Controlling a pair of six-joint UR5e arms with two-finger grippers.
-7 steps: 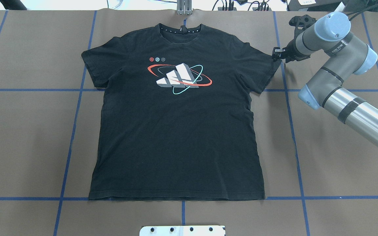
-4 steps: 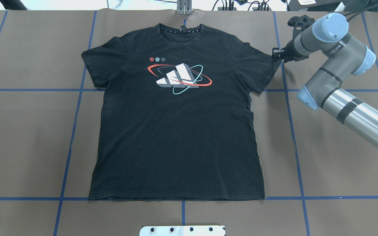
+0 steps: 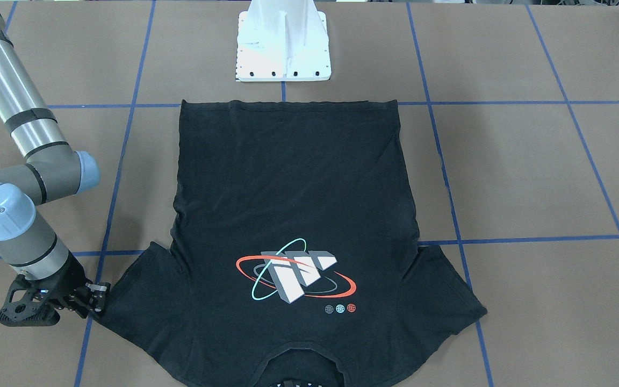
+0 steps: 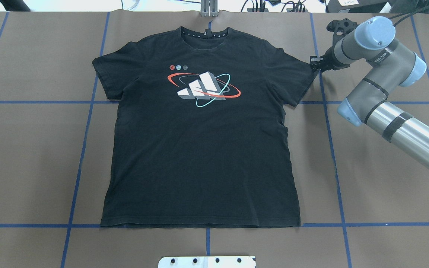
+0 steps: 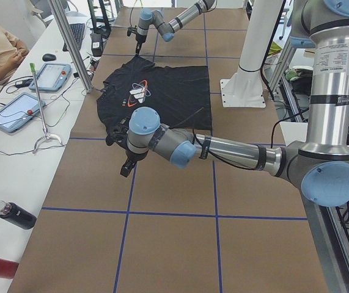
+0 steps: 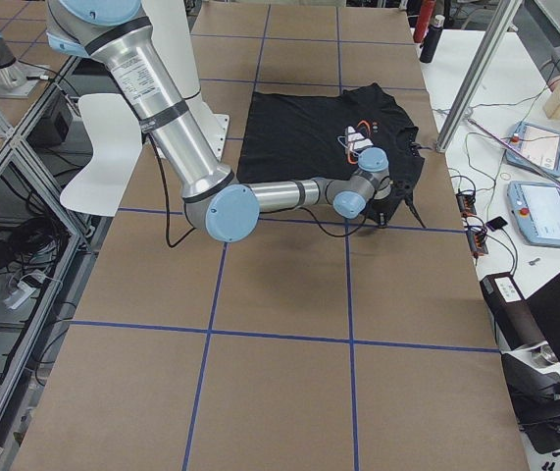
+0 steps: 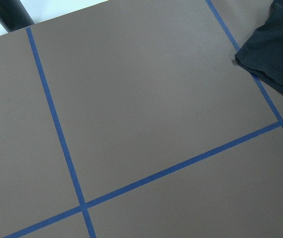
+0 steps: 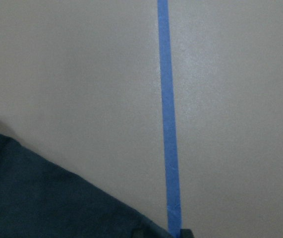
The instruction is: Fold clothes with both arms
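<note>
We see a black T-shirt point(image 4: 199, 149) spread flat and face up in the middle of the brown table point(image 4: 385, 186), inside a grid of blue tape lines point(image 4: 84, 149). Its collar point(image 4: 204, 34) points away from the robot and shows white dots on the inner band. Its straight hem lies nearest the white base plate point(image 4: 207, 261). Both short sleeves are spread outward. The chest logo point(image 4: 203, 89) has grey-white blocks crossed by a red oval and a teal oval, with three small round marks above it to one side. The cloth lies mostly smooth, with faint creases near the right armpit.

The right gripper point(image 4: 313, 63) sits low at the tip of the right sleeve point(image 4: 296, 78). In its wrist view we see its fingertips point(image 8: 142, 233) slightly apart, with the sleeve edge between them.

The left gripper point(image 5: 126, 166) hangs above bare table beside the left sleeve, and we cannot tell whether its fingers are spread or together.
</note>
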